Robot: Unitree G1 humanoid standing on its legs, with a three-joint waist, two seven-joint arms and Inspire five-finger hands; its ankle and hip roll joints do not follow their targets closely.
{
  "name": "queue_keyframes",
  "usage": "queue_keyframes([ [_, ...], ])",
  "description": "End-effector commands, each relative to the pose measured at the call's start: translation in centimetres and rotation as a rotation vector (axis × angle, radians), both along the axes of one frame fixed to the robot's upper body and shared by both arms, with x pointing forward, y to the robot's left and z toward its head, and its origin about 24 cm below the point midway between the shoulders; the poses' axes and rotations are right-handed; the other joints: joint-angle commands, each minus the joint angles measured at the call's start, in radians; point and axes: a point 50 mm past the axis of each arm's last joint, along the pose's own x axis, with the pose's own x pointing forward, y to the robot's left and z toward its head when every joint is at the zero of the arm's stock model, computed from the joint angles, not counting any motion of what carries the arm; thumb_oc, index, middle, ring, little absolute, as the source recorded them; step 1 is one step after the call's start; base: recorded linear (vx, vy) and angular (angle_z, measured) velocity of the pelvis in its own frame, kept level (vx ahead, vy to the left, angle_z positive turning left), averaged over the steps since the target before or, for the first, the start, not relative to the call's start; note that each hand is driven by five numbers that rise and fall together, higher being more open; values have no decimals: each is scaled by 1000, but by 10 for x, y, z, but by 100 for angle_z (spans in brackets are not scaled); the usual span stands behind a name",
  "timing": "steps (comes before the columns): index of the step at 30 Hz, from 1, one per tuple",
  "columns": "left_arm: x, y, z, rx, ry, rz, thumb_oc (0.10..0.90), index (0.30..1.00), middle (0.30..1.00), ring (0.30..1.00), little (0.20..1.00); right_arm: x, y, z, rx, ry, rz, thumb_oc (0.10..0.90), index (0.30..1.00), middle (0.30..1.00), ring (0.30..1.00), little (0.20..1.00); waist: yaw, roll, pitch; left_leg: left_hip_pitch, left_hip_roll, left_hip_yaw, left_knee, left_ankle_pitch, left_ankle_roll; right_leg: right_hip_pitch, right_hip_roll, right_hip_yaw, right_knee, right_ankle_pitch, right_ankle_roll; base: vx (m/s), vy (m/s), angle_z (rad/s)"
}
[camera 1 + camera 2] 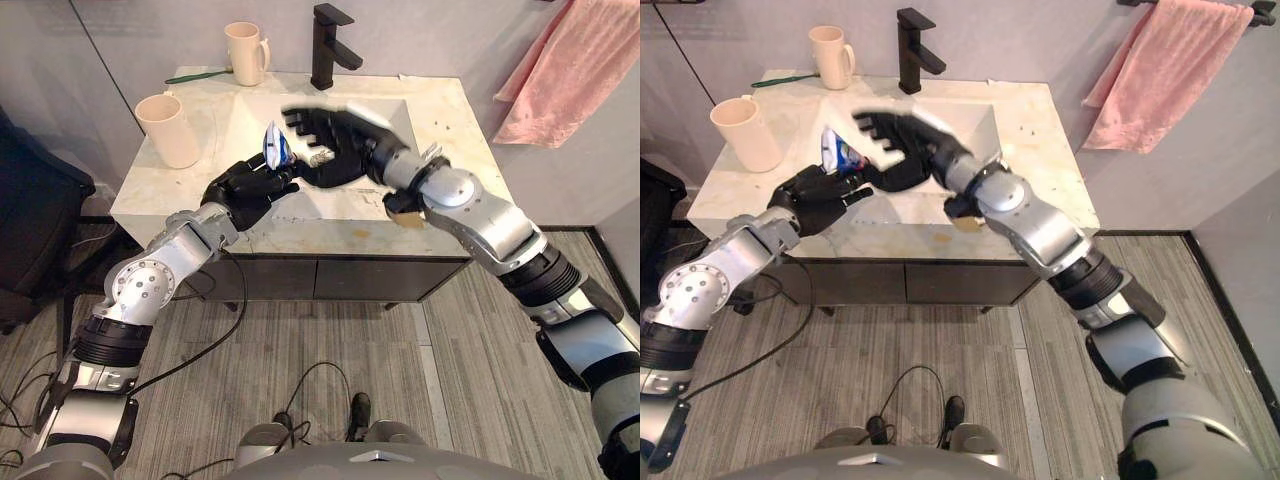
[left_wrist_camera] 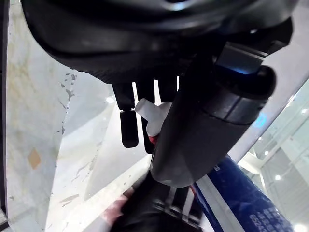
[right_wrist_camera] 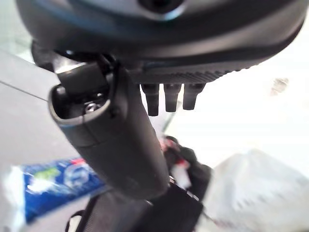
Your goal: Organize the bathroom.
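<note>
Holding the toothpaste tube (image 1: pixel 277 146) above the sink (image 1: pixel 395 110), your left hand (image 1: pixel 245 190) pinches its lower end; your right hand (image 1: pixel 325 135) hovers spread beside it. Expect a light, soft, slippery tube: grip its stiffer cap end.

Two cups on the tabletop (image 1: pixel 440 130): one cup (image 1: pixel 169 129) near the left edge, another cup (image 1: pixel 246 52) at the back. One green toothbrush (image 1: pixel 196 75) beside the back cup, one black tap (image 1: pixel 329 45), one sink (image 1: pixel 385 110), one pink towel (image 1: pixel 561 70). One toothpaste tube (image 1: pixel 276 146), and two hands: left hand (image 1: pixel 243 189), right hand (image 1: pixel 330 135).
</note>
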Motion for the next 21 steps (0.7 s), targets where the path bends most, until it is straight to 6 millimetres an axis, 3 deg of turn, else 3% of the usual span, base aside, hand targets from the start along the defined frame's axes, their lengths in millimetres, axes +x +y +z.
queue_keyframes([
  [1,-1,5,55,-85,-265,-12,400,300,300,300,300,-7,19,21,76,-52,103,800,900,900,900,900,5,2,-119,-49,52,-16,72,1,-14,-58,-19,1,61,-150,63,17,-42,0],
  [6,1,9,57,-77,-260,1,400,300,300,300,300,-4,14,26,61,-137,95,800,900,900,900,900,4,0,-120,-48,59,-10,66,8,-17,-49,-18,-4,51,-148,63,13,-27,0],
  [14,0,12,42,-125,-182,3,400,300,300,300,300,-10,1,69,64,-450,17,800,900,900,900,900,-6,13,-122,-50,54,-13,75,0,-12,-44,-15,15,45,-149,64,1,1,0],
  [21,-7,19,30,-174,-161,69,400,300,300,300,300,-26,-1,90,54,-628,7,800,900,900,900,900,-9,20,-123,-50,50,-13,68,-1,-8,-43,-11,26,42,-153,61,6,14,-7],
])
